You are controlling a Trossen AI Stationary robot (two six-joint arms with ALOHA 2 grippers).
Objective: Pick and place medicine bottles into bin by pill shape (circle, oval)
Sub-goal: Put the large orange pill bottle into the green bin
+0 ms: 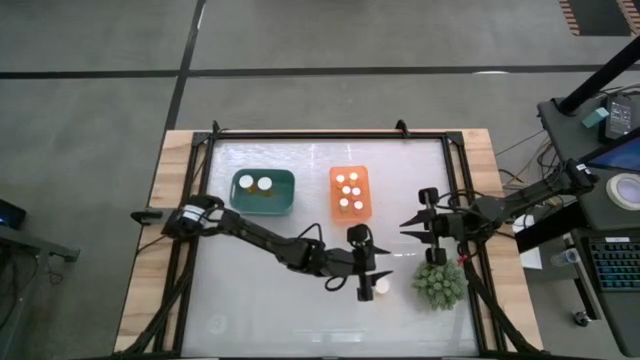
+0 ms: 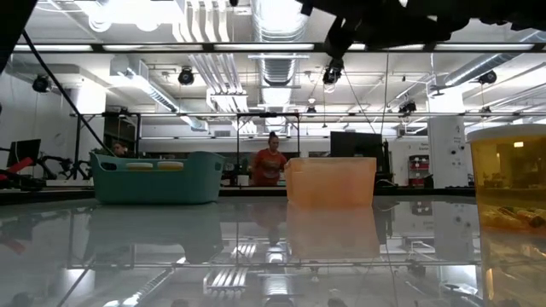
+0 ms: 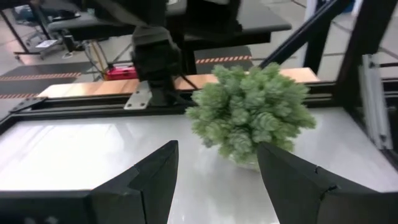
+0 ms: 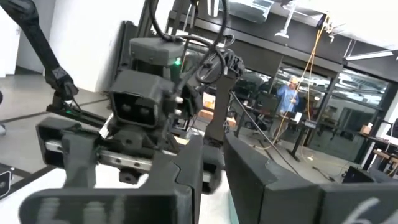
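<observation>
Left arm above a small bottle

The left gripper [image 1: 371,287], fingers apart, hangs over a white-capped amber bottle [image 1: 381,287] near the table's front edge; the right gripper's [image 1: 408,228] fingers are nearly together, empty.

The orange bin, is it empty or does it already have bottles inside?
Not empty. From above, the orange bin shows about six white-capped bottles standing in it, caps up. The level view shows only its cloudy wall.

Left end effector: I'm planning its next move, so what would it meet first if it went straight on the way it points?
Probably the spiky green plant, which sits dead ahead between the open fingers of the left end effector; depth is uncertain.
</observation>
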